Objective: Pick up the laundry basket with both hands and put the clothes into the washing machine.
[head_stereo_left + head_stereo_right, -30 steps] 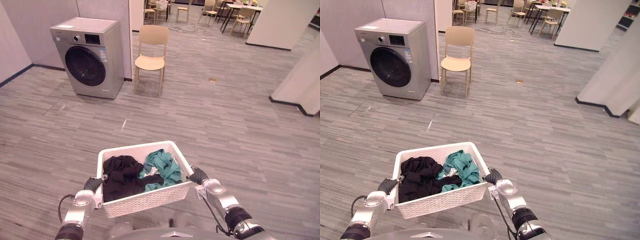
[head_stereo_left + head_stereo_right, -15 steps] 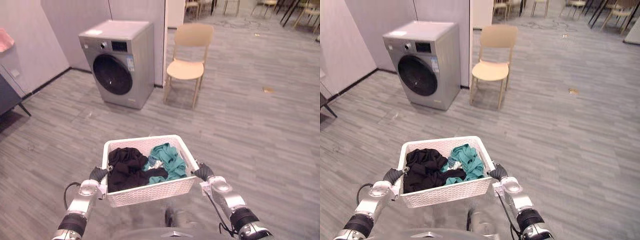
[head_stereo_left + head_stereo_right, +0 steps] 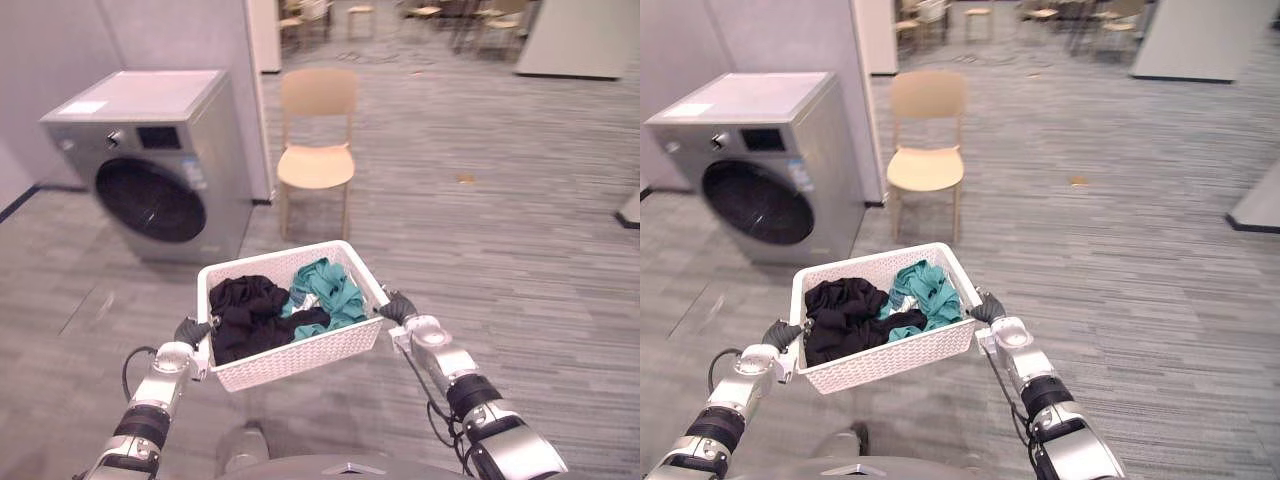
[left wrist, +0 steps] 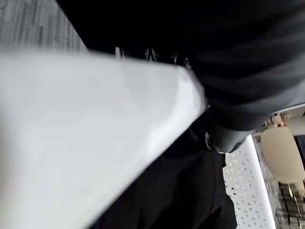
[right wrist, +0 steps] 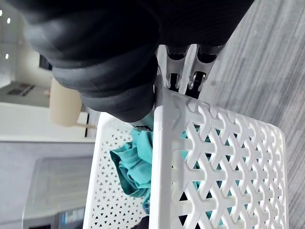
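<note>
Fingers [image 5: 200, 76] of the right hand [image 3: 400, 307] and left hand [image 3: 190, 331] curl over opposite rims of the white laundry basket [image 3: 300, 360], held aloft at lower centre with black and teal clothes [image 3: 250, 315] inside; the washing machine [image 3: 150, 170] stands upper left.

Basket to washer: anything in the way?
The floor between laundry basket and washing machine looks bare. The chair stands beside the machine, off that line. But the machine's door is shut, so it blocks the clothes.
</note>
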